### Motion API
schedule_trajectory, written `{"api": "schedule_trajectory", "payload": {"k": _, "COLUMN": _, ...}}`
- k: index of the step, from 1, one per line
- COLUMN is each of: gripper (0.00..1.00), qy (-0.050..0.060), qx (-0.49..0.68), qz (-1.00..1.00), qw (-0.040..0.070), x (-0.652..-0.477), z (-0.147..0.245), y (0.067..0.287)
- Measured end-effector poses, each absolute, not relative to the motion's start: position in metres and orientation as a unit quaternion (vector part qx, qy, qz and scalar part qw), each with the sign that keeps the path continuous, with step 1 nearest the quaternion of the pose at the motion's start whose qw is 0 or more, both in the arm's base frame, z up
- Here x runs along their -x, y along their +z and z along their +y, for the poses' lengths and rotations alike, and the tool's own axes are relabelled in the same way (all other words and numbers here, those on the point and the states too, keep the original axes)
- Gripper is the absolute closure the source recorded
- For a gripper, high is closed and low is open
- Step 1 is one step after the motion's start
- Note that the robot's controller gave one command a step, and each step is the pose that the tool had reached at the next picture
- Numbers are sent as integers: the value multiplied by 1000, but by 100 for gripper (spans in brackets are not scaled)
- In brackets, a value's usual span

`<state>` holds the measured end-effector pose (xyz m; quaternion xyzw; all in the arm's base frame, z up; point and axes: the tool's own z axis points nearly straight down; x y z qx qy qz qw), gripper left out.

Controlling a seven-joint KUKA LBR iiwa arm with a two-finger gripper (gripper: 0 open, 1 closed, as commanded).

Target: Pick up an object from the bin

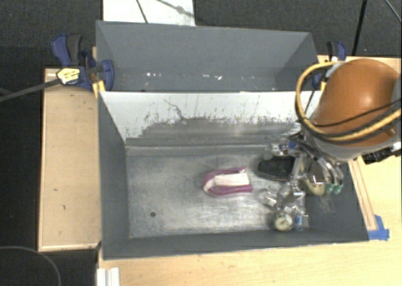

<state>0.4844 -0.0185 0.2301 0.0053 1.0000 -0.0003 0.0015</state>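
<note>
My gripper (290, 198) hangs low over the bin's floor near the right wall, its metal parts pointing down and to the front. A purple and white flat packet (227, 183) lies on the floor in the middle of the bin, a short way left of the gripper and apart from it. A small black thing (274, 166) lies just left of the gripper's upper part, with its right end hidden behind the gripper. Whether anything sits in the gripper I cannot make out.
The arm's orange dome and looped cables hang over the bin's right rim. The sloped back wall rises behind the packet. The floor's left half is bare scratched metal.
</note>
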Motion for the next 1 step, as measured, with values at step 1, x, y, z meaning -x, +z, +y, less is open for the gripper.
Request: {"api": "schedule_trajectory", "payload": {"k": 1, "gripper": 0, "qy": 1, "qx": 48, "qz": 999, "qw": -1, "x": -531, "z": 24, "y": 143}}
